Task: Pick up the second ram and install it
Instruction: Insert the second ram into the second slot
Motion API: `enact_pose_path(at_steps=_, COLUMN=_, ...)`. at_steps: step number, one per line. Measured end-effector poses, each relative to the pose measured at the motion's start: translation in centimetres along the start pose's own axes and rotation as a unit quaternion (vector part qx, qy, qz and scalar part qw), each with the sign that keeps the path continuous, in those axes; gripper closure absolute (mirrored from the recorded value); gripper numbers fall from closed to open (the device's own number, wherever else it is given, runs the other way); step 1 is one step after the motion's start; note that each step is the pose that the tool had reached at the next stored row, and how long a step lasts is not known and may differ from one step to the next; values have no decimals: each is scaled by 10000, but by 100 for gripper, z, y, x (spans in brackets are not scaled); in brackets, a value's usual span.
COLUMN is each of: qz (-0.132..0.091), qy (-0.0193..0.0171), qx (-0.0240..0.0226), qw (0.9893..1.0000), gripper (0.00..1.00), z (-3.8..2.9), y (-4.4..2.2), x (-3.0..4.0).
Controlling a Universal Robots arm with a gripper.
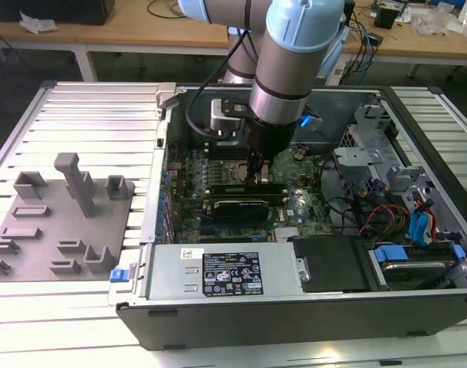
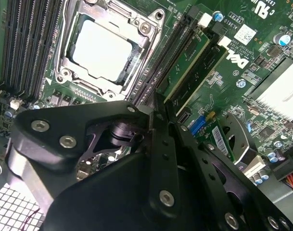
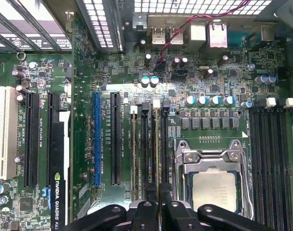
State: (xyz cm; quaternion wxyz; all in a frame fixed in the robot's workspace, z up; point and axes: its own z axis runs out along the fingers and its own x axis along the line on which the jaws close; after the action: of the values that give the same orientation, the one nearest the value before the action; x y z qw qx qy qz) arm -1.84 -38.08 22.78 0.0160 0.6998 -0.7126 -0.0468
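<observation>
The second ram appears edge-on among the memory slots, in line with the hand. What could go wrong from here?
1. The second ram sits between narrow memory slots. If it is slightly off or tilted, pressing might bend it or damage a slot.
2. The hand is close beside the processor socket. A sideways slip could strike its metal frame.
3. I cannot tell whether the stick is fully seated, so it may be only half in.

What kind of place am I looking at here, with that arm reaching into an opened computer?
Probably a robotics lab or test workshop. An open computer case lies on a slatted metal table with the robot arm reaching down onto its motherboard, and workbenches strewn with cables stand behind.
</observation>
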Motion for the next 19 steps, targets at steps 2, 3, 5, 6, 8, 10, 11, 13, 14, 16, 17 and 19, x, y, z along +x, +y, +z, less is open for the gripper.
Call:
enact_pose_path(at_steps=2, qz=-2, qy=-1, qx=2, qw=10000, gripper=87, z=3, y=13, x=0)
enact_pose_path(at_steps=3, qz=-2, qy=-1, qx=0, qw=10000, gripper=87, z=3, y=16, x=0)
enact_pose_path(at_steps=5, qz=0, qy=-1, qx=0, qw=10000, gripper=87, z=10, y=17, x=1)
enact_pose_path(at_steps=6, qz=0, qy=-2, qx=1, qw=10000, gripper=87, z=18, y=16, x=1)
enact_pose_path(at_steps=8, qz=0, qy=0, qx=-1, qw=10000, gripper=87, z=24, y=15, x=2)
enact_pose_path(at_steps=10, qz=1, qy=-2, qx=-2, qw=10000, gripper=85, z=25, y=15, x=1)
enact_pose_path(at_steps=11, qz=0, qy=-1, qx=0, qw=10000, gripper=79, z=25, y=13, x=2)
enact_pose_path(at_steps=13, qz=3, qy=47, qx=1, qw=10000, gripper=79, z=7, y=13, x=0)
enact_pose_path(at_steps=14, qz=7, qy=83, qx=2, qw=10000, gripper=79, z=-57, y=19, x=-4)
enact_pose_path(at_steps=16, qz=9, qy=105, qx=2, qw=9999, gripper=79, z=-170, y=29, x=-10)
enact_pose_path(at_steps=17, qz=9, qy=109, qx=3, qw=9999, gripper=79, z=-197, y=32, x=-12)
enact_pose_path(at_steps=19, qz=13, qy=141, qx=3, qw=9999, gripper=79, z=-311, y=43, x=-21)
